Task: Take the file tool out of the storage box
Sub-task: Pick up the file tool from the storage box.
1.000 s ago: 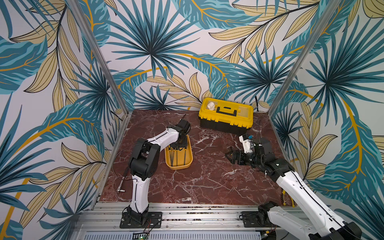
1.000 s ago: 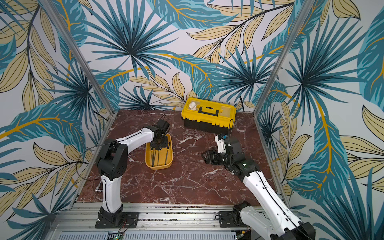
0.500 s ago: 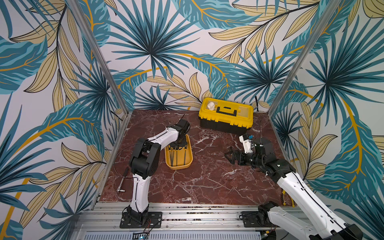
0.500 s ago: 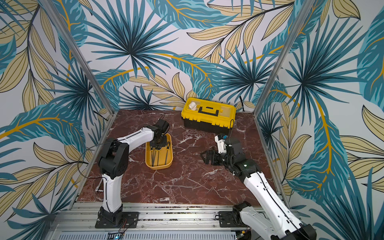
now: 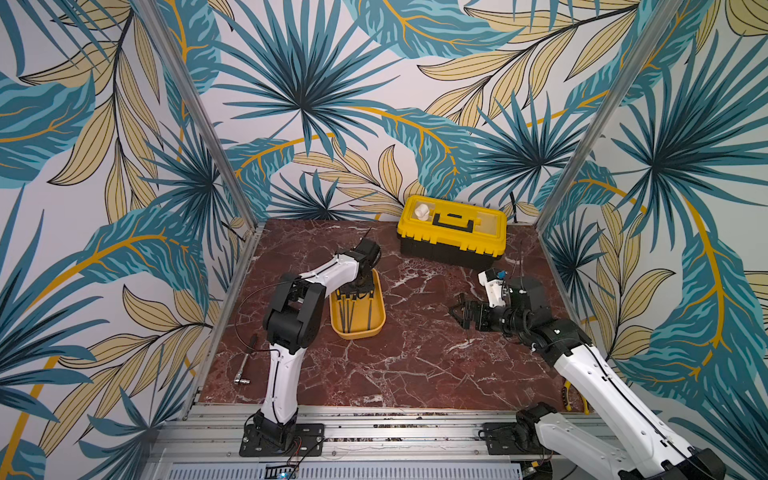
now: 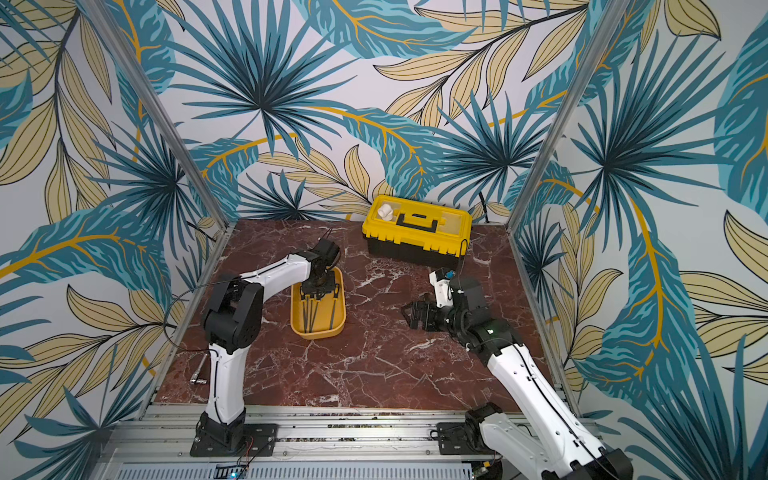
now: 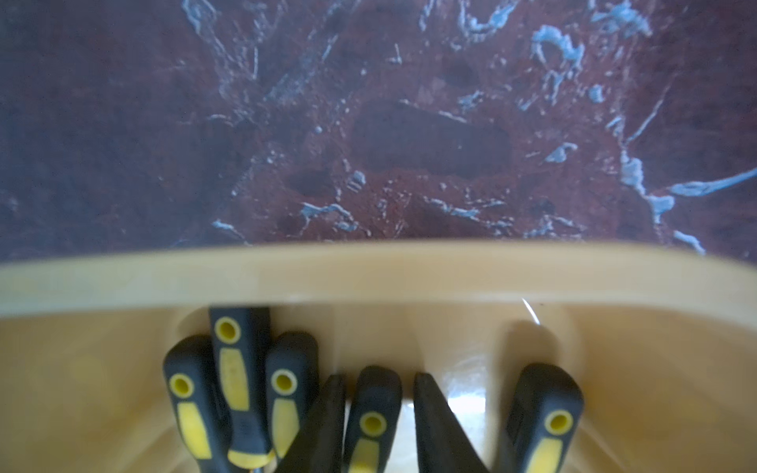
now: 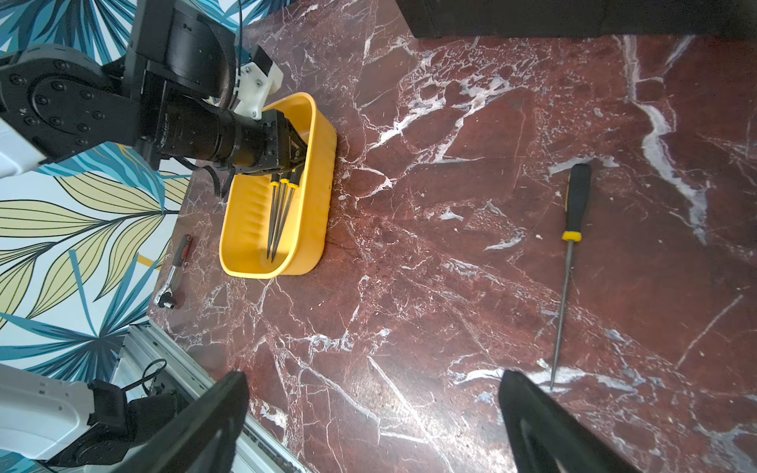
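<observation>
- Near edge: metal rail (image 5: 374, 419) carries both arm bases. The red marble table (image 5: 415, 365) lies behind it.
- Near left corner of the table: ratchet wrench (image 5: 246, 360) lies flat, well apart from the storage box (image 5: 361, 332).
- Right of centre: right gripper (image 5: 457, 311) hovers above the table with its jaws spread wide and nothing between them. In the right wrist view, one loose file (image 8: 567, 266) lies flat on the marble. Its handle end points toward the toolbox, and it is well apart from the storage box.
- Left of centre: the storage box sits on the table, long side running near to far. The files (image 5: 349, 311) lie lengthwise inside, handles at the far end.
- The left wrist view shows five black-and-yellow handles. Three are bunched together, one middle handle (image 7: 370, 426) is alone, and one more lies off to the side.
- Left gripper (image 5: 358, 294) reaches down into the far end of the box. Its fingers (image 7: 434, 422) stand either side of the middle handle with a narrow gap. A sliver of light shows along one finger. I cannot tell whether the handle is pinched.
- Far right: yellow-lidded toolbox (image 5: 453, 232) stands against the back wall, lid down, with a small white part (image 5: 422, 212) on top.
</observation>
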